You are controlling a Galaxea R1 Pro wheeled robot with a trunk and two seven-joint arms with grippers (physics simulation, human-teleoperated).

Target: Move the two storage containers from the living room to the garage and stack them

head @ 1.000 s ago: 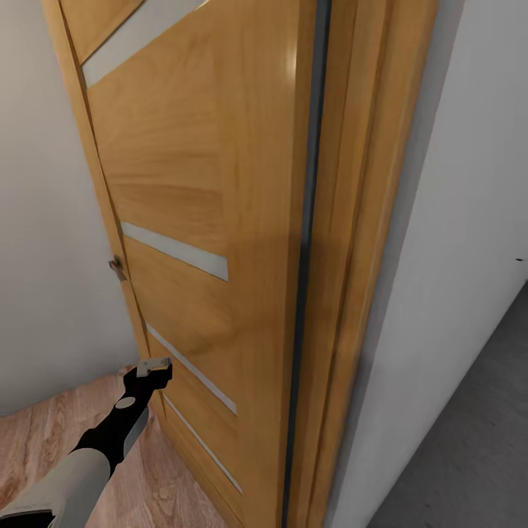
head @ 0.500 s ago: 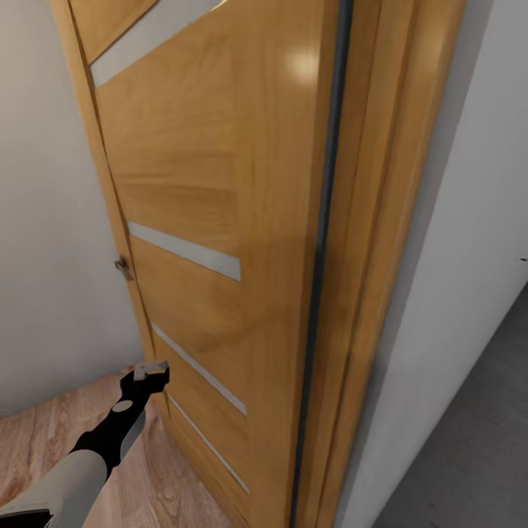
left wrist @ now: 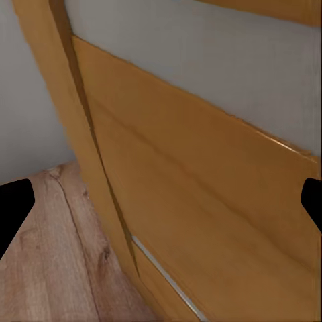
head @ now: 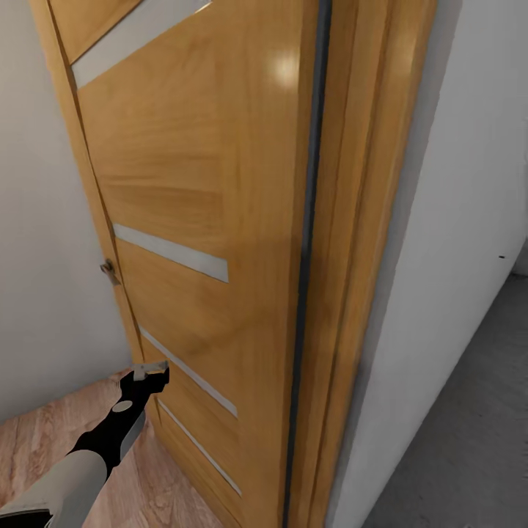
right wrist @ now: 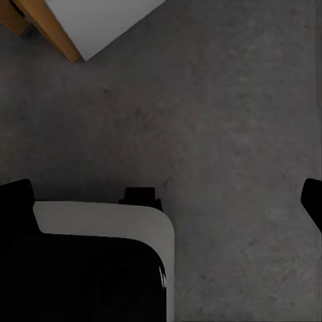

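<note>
The two storage containers are out of view. In the head view my left gripper (head: 150,371) reaches out low, close to the bottom of a wooden door (head: 198,183), with nothing in it. In the left wrist view its fingers (left wrist: 13,211) stand wide apart, open, facing the door panel (left wrist: 201,201) at close range. The right gripper (right wrist: 161,198) is open too and points down at the dark grey concrete floor (right wrist: 221,100). That floor (head: 469,440) also lies at the lower right of the head view.
The door has pale glass strips and a small metal handle (head: 110,271). It stands ajar against its frame (head: 367,220), with a white wall (head: 455,220) to the right. Light wood planks (head: 44,440) lie under my left arm. My own base (right wrist: 100,255) sits under the right gripper.
The whole head picture swung a little right, then back left, so the camera moved. My left arm keeps its place near the door's foot.
</note>
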